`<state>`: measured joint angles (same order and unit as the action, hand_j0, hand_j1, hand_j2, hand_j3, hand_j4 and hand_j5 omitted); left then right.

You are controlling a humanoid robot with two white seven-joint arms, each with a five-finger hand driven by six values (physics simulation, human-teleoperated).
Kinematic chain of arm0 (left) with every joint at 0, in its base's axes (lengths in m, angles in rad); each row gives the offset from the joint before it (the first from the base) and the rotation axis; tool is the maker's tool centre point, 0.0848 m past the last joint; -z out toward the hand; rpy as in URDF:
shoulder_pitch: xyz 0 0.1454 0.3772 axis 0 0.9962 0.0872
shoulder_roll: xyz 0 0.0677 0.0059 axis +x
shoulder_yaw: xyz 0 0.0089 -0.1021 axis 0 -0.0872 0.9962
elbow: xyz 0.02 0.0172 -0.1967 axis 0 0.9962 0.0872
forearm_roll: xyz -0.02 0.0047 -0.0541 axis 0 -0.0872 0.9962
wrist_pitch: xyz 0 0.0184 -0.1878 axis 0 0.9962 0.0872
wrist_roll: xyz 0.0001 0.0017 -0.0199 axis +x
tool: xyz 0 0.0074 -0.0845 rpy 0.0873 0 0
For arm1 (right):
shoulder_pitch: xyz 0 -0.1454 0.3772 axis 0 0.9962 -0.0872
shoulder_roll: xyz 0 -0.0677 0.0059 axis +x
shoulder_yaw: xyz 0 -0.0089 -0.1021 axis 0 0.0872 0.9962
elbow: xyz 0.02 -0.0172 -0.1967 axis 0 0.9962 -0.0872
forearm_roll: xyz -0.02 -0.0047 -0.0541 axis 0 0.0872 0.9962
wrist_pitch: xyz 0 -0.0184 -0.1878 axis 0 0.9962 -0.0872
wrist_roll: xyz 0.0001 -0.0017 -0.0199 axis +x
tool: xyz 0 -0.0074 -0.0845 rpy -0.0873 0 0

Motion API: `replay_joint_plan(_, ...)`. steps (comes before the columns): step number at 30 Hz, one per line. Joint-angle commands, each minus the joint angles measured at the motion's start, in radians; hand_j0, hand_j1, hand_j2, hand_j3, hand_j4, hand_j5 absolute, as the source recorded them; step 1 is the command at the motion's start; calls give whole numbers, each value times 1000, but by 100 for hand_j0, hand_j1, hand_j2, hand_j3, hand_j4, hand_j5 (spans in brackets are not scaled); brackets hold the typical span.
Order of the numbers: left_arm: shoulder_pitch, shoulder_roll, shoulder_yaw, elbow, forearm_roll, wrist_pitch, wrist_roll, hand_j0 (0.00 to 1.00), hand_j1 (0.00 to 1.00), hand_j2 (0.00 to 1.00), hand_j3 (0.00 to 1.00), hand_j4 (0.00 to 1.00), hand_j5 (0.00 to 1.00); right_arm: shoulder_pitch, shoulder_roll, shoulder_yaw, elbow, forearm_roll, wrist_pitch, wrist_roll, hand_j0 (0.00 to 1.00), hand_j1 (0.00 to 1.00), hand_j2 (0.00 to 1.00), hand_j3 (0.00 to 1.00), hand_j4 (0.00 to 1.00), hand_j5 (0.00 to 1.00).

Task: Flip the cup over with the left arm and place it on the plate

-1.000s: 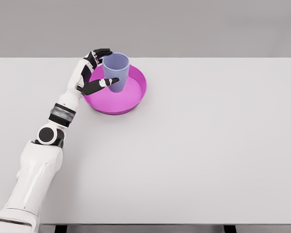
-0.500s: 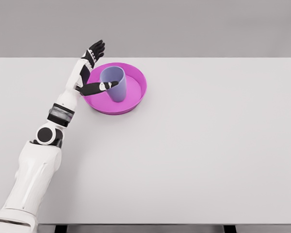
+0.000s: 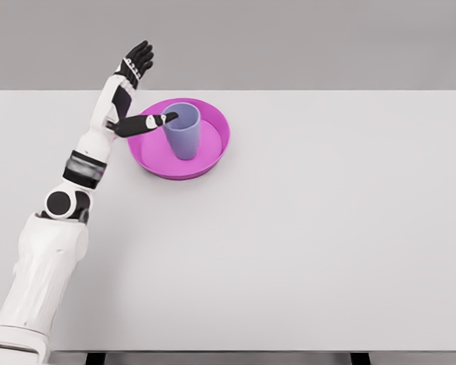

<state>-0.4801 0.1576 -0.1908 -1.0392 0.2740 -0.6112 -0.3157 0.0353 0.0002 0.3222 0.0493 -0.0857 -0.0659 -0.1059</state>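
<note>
**Cup stands on the plate; the thumb is the remaining hazard**

Although the small lavender plastic cup [image 3: 184, 131] already stands inside the round magenta plate [image 3: 213, 156], the left hand [image 3: 129, 91] is not clear of it. In the head view, the only view given, the hand is spread wide and holds nothing: the four black fingers [image 3: 139, 55] point up and away past the far edge of the plain white surface [image 3: 311, 228], while the thumb [image 3: 148, 122] reaches sideways to the cup's near-left rim. Whether the thumb tip touches the rim or sits just beside it cannot be told from here.

That thumb is the likely source of trouble. If the white left arm [image 3: 49, 251] pulls back along a line that drags the thumb across the rim, the light cup could tip or skate toward the plate's raised wall. A lift straight up and away from the cup looks the safer exit.

The cup's long axis runs near vertical, mouth pointing up and open, its narrower base resting on the plate floor near the centre. It shows no obvious lean. The right arm is out of view.
</note>
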Motion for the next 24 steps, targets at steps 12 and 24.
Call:
replay_joint_plan(12,20,293,-68,-194,251,0,-295,100,100,100,100,100,100,0,0,0,1,0,0,0,100,100,100,100,100,100)
replay_joint_plan(24,112,626,-121,-249,268,0,-295,100,100,100,100,100,100,0,0,0,1,0,0,0,100,100,100,100,100,100)
